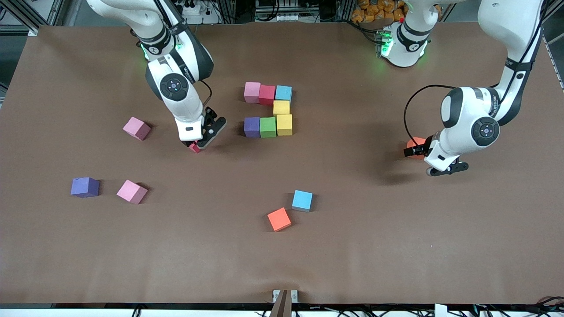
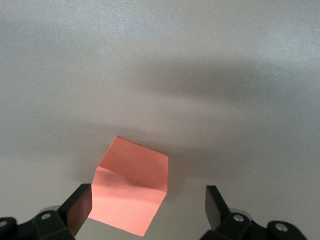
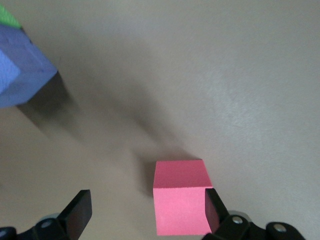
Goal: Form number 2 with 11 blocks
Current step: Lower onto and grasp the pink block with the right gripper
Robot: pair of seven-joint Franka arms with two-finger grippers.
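Note:
Seven blocks form part of the number 2: a pink, red and light blue row, a yellow one below, then a purple, green and yellow row. My right gripper is open, low over a red block that lies on the table. My left gripper is open above an orange block at the left arm's end of the table. That block lies close to one finger.
Loose blocks lie on the brown table: a pink one, a purple one and another pink one toward the right arm's end, plus a light blue one and an orange one nearer the front camera.

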